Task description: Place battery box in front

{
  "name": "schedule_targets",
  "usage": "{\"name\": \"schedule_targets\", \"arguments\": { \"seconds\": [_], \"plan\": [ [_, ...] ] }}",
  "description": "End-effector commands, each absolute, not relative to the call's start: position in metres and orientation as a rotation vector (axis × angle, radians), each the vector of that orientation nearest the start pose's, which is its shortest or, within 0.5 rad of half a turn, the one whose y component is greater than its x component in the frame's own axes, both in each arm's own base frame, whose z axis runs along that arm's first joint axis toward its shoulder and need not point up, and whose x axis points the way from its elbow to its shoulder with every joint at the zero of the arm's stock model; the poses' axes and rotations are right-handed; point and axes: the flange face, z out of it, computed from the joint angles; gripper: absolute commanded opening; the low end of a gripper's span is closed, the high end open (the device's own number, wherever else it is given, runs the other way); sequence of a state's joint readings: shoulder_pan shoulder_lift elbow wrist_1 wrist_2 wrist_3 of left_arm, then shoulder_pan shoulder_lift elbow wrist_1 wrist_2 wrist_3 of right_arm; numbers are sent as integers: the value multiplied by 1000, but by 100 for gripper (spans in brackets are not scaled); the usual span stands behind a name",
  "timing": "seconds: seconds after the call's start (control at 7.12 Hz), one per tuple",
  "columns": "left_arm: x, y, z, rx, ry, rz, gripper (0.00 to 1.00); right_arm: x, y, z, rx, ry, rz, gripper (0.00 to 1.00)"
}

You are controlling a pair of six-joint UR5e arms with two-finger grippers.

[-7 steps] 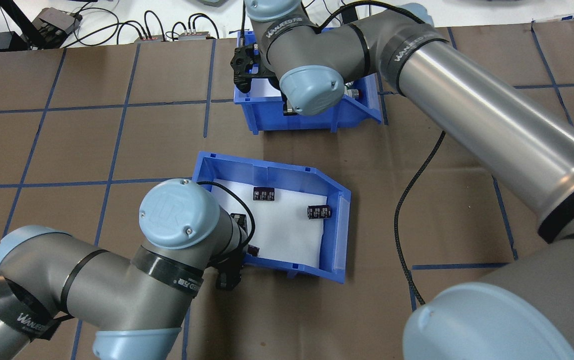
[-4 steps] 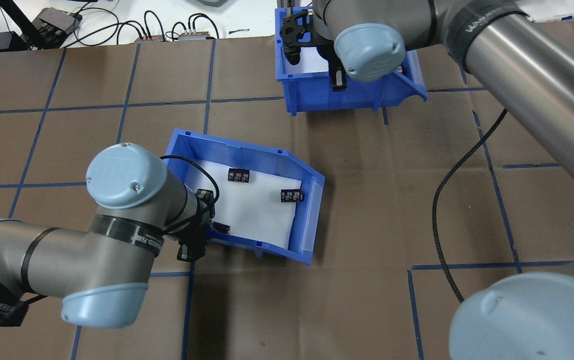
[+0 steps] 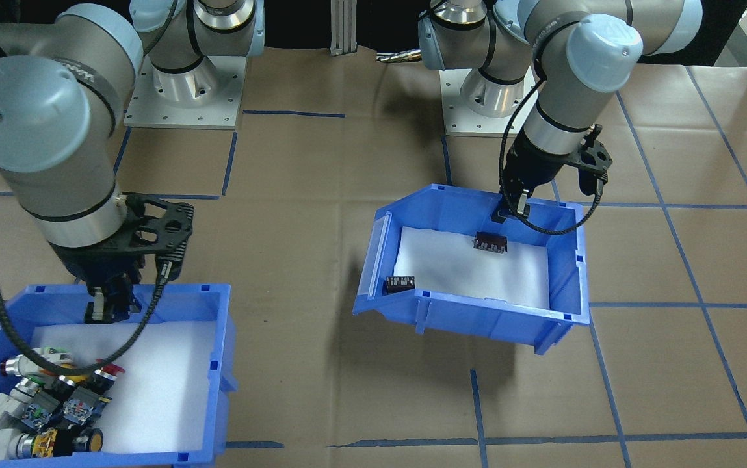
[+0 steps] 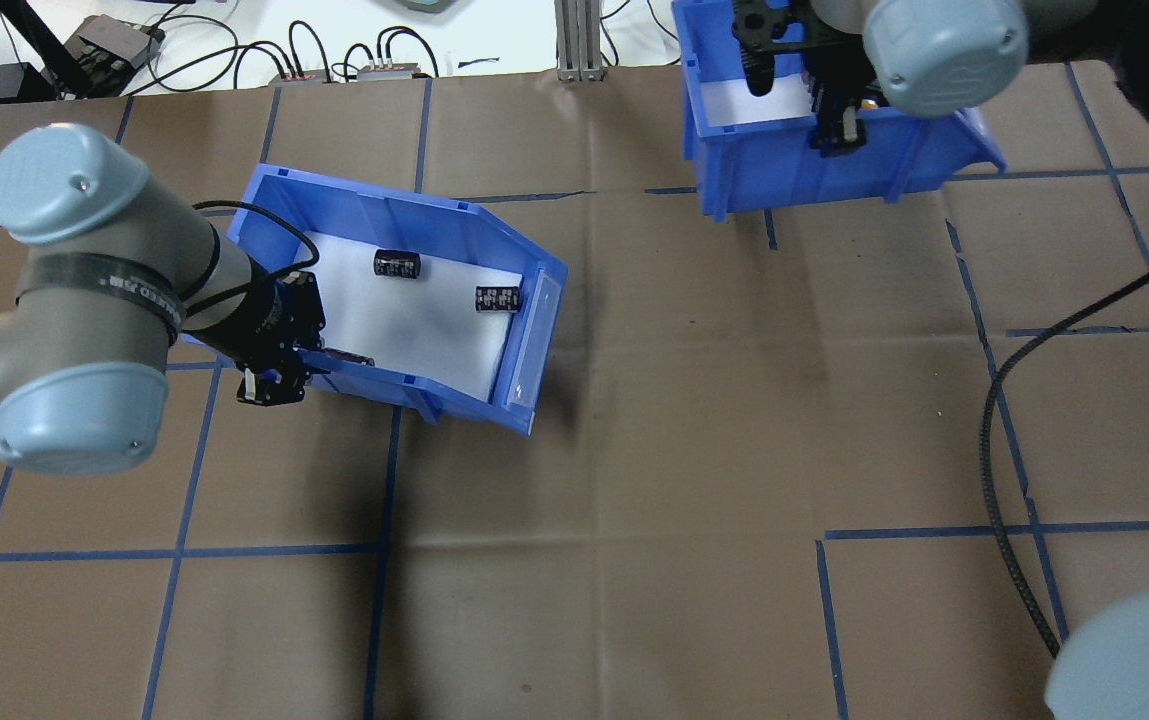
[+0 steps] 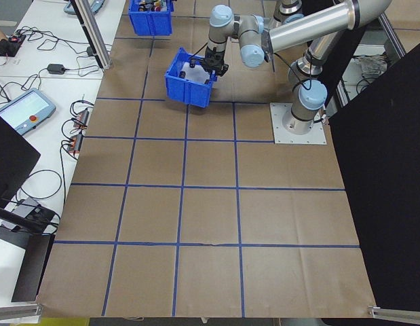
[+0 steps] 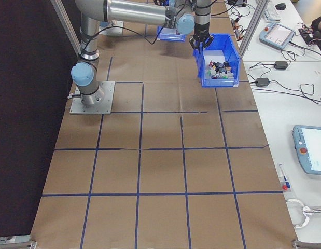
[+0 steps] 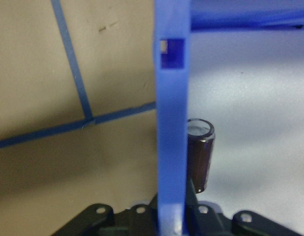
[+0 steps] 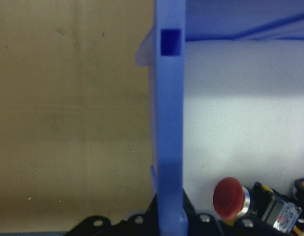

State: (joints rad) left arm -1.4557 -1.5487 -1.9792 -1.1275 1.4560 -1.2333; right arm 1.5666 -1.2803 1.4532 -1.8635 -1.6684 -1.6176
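Note:
The battery box [image 4: 404,212], a blue bin lined with white foam, hangs tilted above the table at the left, its open front facing right. Dark cells [image 4: 397,264] lie on the foam. My left gripper [image 4: 284,375] is shut on the box's near wall [image 7: 171,123], with one cell [image 7: 199,155] just inside. In the front-facing view the box [image 3: 497,318] casts a shadow below it, held by the left gripper [image 3: 508,211]. My right gripper [image 4: 834,125] is shut on the wall of the switch bin [image 4: 794,165] at the far right, which holds colourful push-buttons [image 3: 54,396].
A white bench with cables and small devices [image 4: 374,70] runs along the far edge, beside an aluminium post [image 4: 579,40]. The right arm's black cable [image 4: 994,400] loops over the brown paper. Both arm bases [image 3: 181,91] stand on the robot's side.
The left arm has carried the battery box left and farther from the robot. The right arm has carried the switch bin right and toward the table's far edge. Both grips are unchanged.

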Motion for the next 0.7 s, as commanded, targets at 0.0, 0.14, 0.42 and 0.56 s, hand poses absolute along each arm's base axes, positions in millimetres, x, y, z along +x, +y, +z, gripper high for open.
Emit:
{"name": "schedule_targets", "arguments": {
  "seconds": [0.0,0.14,0.42,0.56],
  "plan": [
    [-103,-540,339,-2067,2616,123,0,59,-569,412,-2384,2238,17,0],
    [-129,-557,323,-2091,2588,147,0,45,-542,402,-2338,2233,4,0],
    [-188,-588,301,-2209,2515,134,0,37,-490,382,-2294,2279,-22,0],
    [-216,-599,293,-2267,2473,137,0,36,-464,374,-2276,2312,-36,0]
  ]
}}
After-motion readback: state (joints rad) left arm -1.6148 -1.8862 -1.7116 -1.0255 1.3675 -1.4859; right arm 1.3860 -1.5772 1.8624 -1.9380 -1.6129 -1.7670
